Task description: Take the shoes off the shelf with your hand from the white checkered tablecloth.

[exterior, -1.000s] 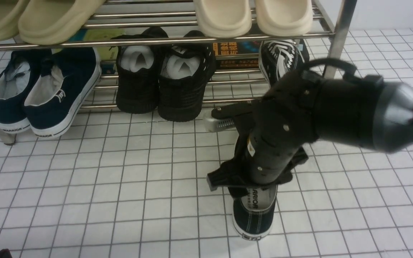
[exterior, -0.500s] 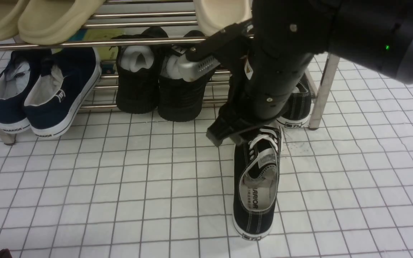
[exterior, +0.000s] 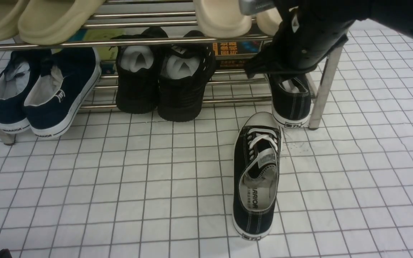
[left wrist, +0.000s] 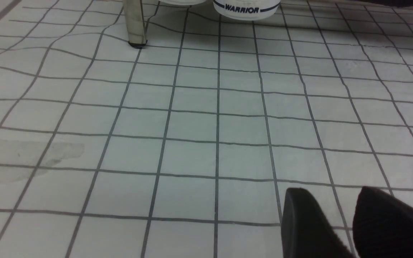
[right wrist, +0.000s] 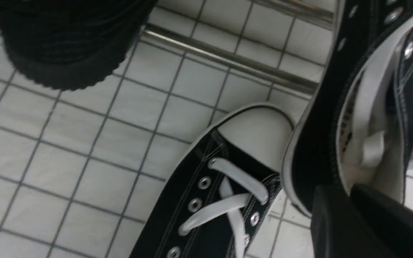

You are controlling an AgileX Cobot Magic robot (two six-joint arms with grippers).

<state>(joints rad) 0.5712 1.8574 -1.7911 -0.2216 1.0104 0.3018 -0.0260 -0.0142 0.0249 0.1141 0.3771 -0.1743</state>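
Right arm [exterior: 321,36] has shifted from over the loose sneaker [exterior: 255,179] to the upper right. I log that one on the tablecloth [exterior: 120,186], right of centre; its mate [exterior: 292,102], on the rack [exterior: 323,93]. Left jaws: part open; right jaws: nearly together.

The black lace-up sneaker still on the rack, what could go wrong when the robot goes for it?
The right hand might bump the cream clog above. The sneaker on the rack might also knock the loose black sneaker, whose toe sits close beside its heel.
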